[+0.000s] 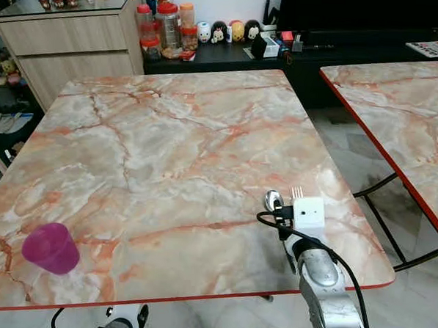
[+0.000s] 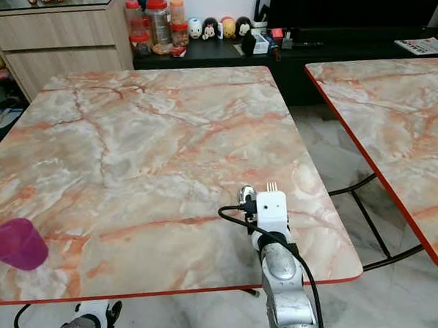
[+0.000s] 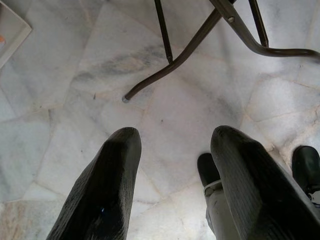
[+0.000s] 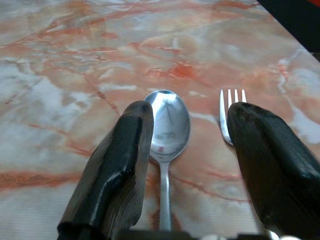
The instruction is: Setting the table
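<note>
A silver spoon (image 4: 169, 122) and a fork (image 4: 229, 112) lie side by side on the marble table (image 1: 169, 132), near its front right corner. My right gripper (image 4: 192, 109) hovers just over them, open, with the spoon by one finger and the fork's tines poking out from under the other. From the head, the white wrist box (image 1: 308, 213) covers the fingers, and the spoon bowl (image 1: 273, 198) and fork tines (image 1: 297, 191) stick out beyond it. A purple cup (image 1: 51, 248) stands at the front left. My left gripper (image 3: 175, 132) hangs open below the table, over the floor.
A second marble table (image 1: 405, 108) stands to the right across a narrow gap of tiled floor. Behind are a wooden cabinet (image 1: 71, 46), several jars (image 1: 167, 29) and a black console (image 1: 320, 52). Metal table legs (image 3: 170, 65) cross the floor.
</note>
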`<state>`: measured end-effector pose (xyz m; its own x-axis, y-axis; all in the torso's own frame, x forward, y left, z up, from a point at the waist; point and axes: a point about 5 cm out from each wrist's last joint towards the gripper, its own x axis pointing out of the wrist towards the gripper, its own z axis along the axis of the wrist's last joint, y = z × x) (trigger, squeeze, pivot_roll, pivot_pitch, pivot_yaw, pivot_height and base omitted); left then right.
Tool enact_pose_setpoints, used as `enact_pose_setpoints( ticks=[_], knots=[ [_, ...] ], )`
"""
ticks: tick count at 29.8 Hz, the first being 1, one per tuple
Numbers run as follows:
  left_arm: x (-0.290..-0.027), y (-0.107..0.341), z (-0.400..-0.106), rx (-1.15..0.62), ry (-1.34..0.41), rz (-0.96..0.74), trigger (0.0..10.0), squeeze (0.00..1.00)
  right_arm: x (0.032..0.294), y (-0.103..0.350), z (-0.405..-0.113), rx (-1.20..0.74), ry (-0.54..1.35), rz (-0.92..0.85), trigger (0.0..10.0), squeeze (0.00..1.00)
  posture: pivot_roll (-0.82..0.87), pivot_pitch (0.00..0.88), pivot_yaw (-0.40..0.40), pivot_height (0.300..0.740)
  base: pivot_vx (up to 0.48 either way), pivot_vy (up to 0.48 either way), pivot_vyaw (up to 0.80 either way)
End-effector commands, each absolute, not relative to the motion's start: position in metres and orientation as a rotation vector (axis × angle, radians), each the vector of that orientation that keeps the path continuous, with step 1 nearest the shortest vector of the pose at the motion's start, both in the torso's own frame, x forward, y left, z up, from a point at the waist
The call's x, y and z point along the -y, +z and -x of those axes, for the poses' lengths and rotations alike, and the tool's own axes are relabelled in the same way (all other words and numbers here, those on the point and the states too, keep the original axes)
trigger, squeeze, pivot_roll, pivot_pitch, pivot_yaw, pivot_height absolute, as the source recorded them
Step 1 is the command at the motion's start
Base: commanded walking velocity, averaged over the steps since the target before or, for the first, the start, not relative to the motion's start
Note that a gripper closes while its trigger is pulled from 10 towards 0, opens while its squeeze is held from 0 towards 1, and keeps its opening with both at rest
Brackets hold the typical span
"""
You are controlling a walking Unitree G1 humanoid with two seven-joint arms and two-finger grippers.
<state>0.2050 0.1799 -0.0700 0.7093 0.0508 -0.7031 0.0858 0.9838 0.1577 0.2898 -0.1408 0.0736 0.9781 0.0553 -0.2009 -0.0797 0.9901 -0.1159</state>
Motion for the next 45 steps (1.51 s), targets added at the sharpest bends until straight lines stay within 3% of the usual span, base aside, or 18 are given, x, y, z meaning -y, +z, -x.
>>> enact_pose_setpoints(
  ticks=[1, 24, 45],
  knots=[
    [-0.182, -0.071, -0.203, -0.794, -0.018, -0.187, 10.0, 0.00, 0.136, 0.074, -0.290, -0.210, 0.083, 0.114, 10.0, 0.00, -0.02, 0.042, 0.053, 0.740, 0.000, 0.000, 0.00],
    [-0.182, -0.071, -0.203, -0.798, -0.026, -0.192, 10.0, 0.00, 0.138, 0.057, -0.283, -0.308, 0.037, 0.109, 10.0, 0.00, -0.02, 0.039, 0.055, 0.740, 0.000, 0.000, 0.00],
    [-0.182, -0.071, -0.203, -0.805, -0.028, -0.197, 10.0, 0.00, 0.121, 0.054, -0.288, -0.309, 0.116, 0.068, 10.0, 0.00, -0.01, 0.033, 0.055, 0.740, 0.000, 0.000, 0.00]
  ],
)
